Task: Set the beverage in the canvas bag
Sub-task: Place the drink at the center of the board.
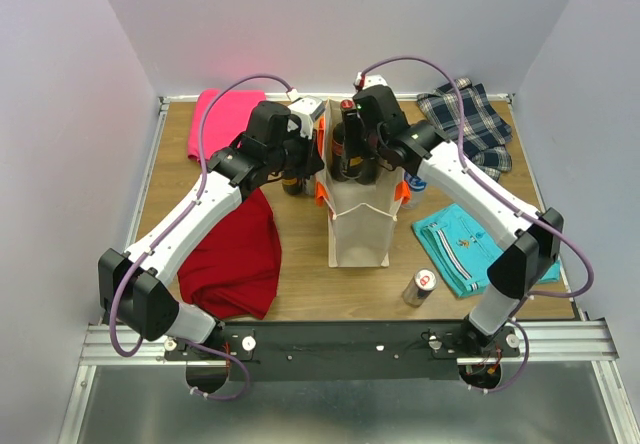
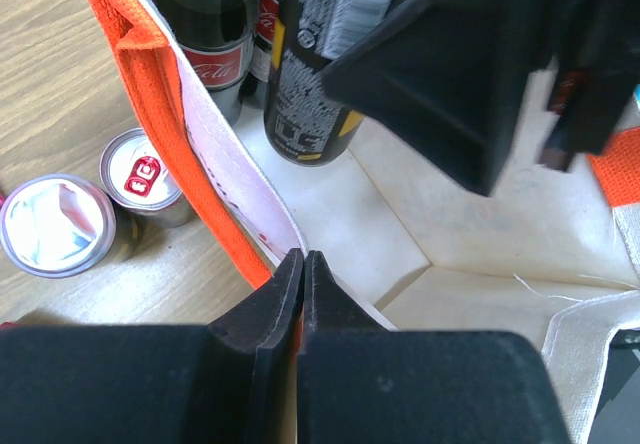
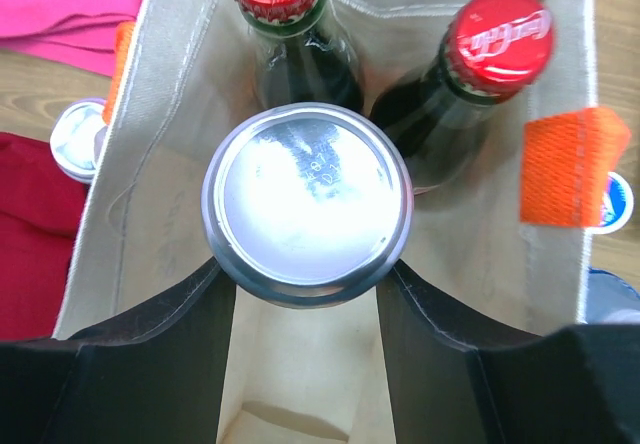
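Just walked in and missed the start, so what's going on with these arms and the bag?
The left gripper pinches the rim of the bag, holding it open. The right gripper holds a can inside the bag, beside two bottles already in there. A spare can stands outside it.

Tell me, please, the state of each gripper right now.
Left gripper: shut, pinching the rim of the canvas bag.
Right gripper: closed on the can, inside the bag.
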